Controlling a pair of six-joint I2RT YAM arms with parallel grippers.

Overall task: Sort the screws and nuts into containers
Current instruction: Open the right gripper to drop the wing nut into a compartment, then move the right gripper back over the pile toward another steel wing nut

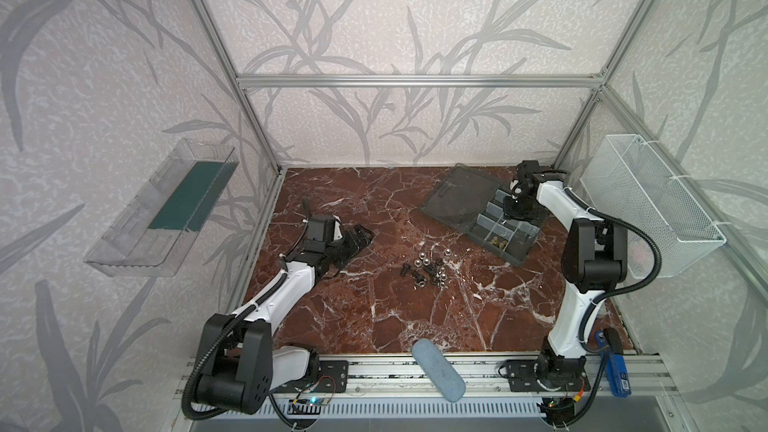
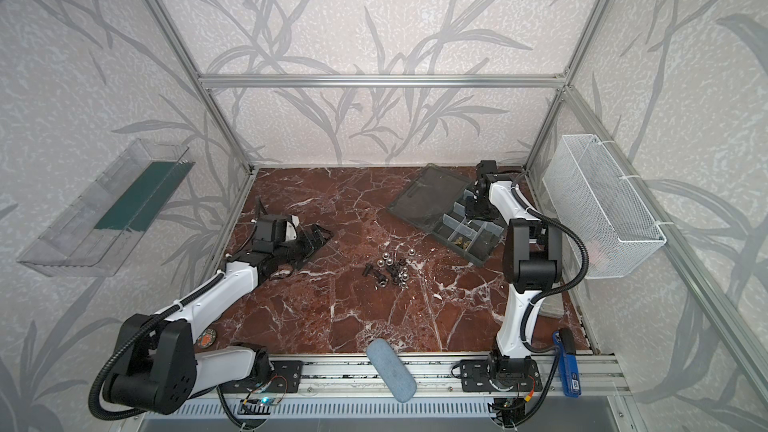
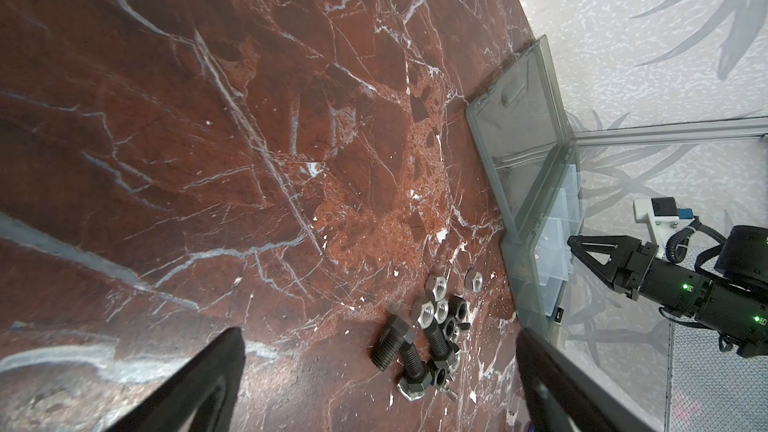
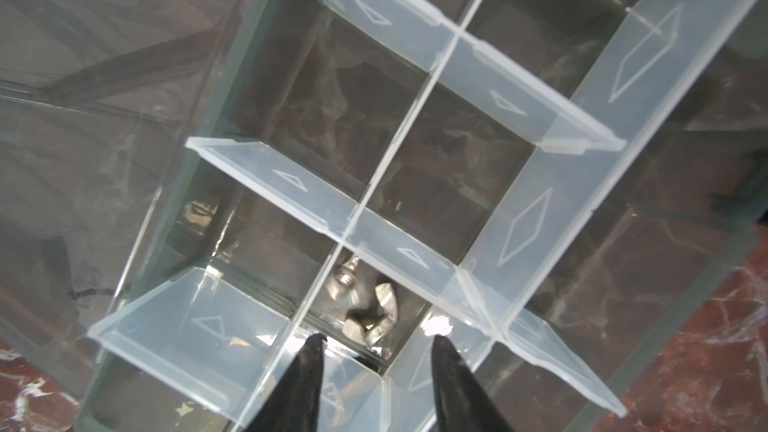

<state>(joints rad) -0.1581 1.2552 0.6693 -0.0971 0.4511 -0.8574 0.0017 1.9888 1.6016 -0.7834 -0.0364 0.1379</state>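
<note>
Red-brown marble desk with white veins holds a grey organizer box. Its smoky lid lies flat open beside it. The right hand hangs just above the box's containers, fingers apart and empty (shiny silver pieces lie in the compartment right under it). Near the box, to its left, the nuts and the black screws sit mixed in one little pile. The left hand stays low, well to the left of the box, spread wide and holding nothing.
</note>
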